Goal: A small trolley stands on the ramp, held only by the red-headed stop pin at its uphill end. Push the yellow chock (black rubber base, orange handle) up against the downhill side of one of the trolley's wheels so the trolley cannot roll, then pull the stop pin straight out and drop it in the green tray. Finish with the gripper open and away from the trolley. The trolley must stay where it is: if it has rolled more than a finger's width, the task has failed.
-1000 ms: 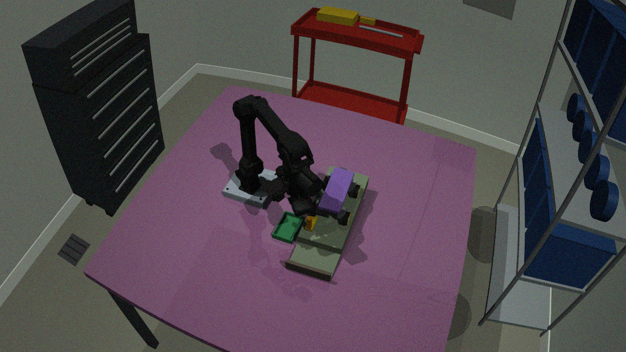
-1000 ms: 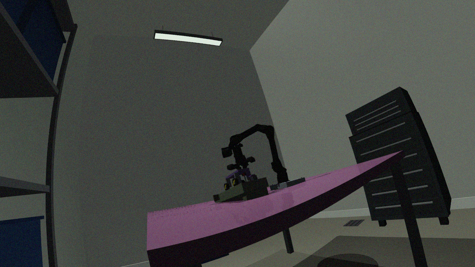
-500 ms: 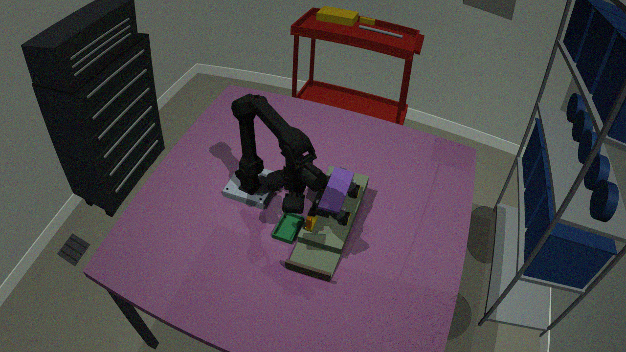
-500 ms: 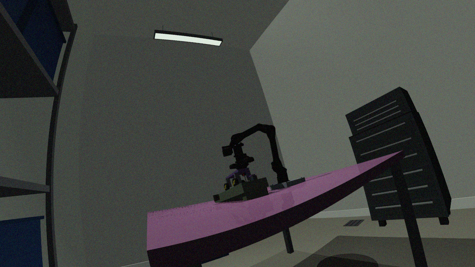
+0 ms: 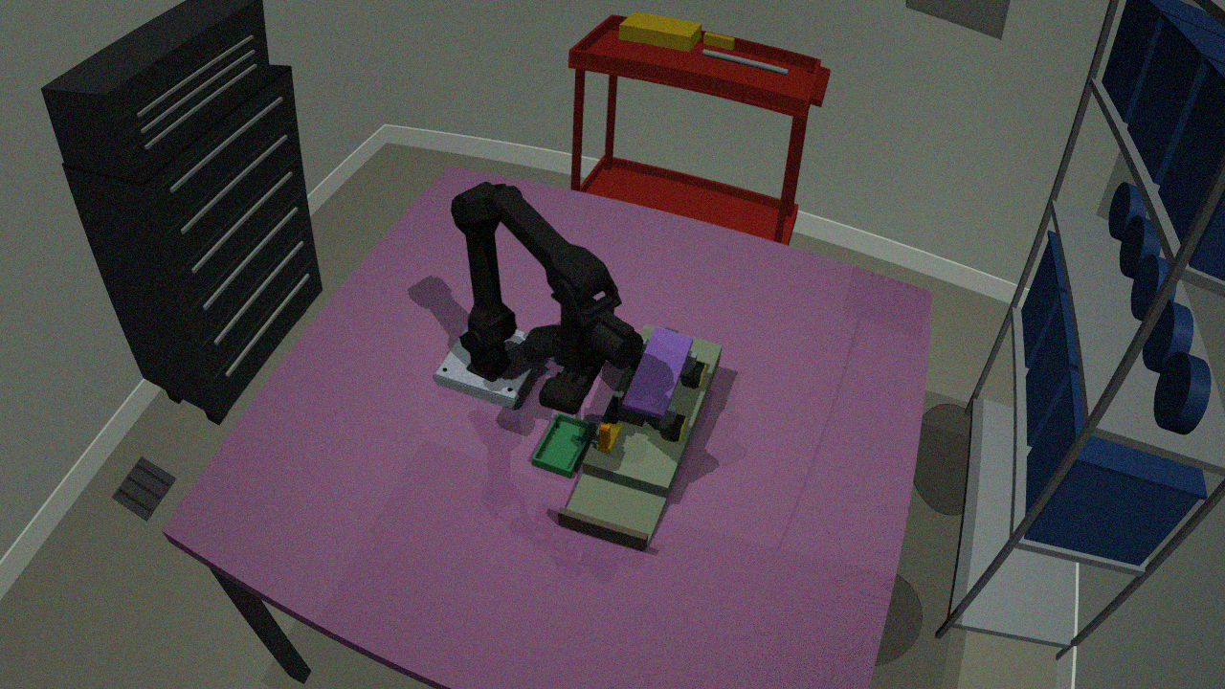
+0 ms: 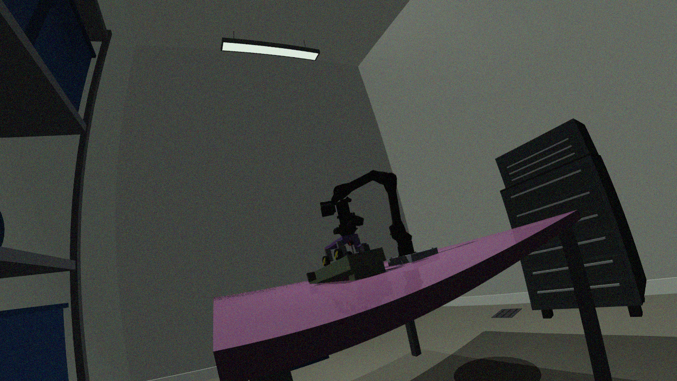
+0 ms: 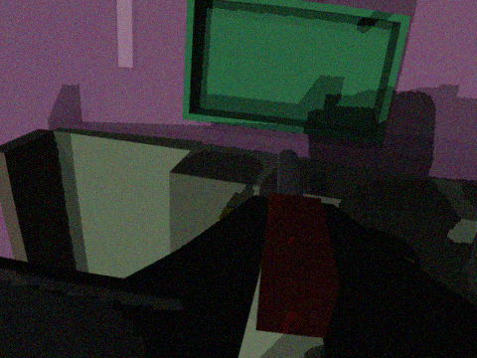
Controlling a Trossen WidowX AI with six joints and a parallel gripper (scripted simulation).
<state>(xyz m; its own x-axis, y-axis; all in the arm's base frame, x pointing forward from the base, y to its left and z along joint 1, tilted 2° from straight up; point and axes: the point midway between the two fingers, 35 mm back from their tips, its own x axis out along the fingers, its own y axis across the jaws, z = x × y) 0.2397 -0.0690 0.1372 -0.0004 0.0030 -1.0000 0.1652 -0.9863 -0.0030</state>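
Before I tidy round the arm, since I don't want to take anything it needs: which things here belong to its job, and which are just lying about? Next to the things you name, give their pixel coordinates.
Job:
- purple-topped trolley (image 5: pixel 659 369)
- ramp (image 5: pixel 618 505) (image 6: pixel 366 265) (image 7: pixel 119 199)
- yellow chock, orange handle (image 5: pixel 606 436)
- red-headed stop pin (image 7: pixel 298 264), in the end effector (image 7: pixel 290 214)
- green tray (image 5: pixel 563 445) (image 7: pixel 293 60)

Lying about:
- yellow box (image 5: pixel 659 32)
- small yellow block (image 5: pixel 718 40)
- grey rod (image 5: pixel 745 61)

Matte-black robot arm (chunky, rounded joints throughout).
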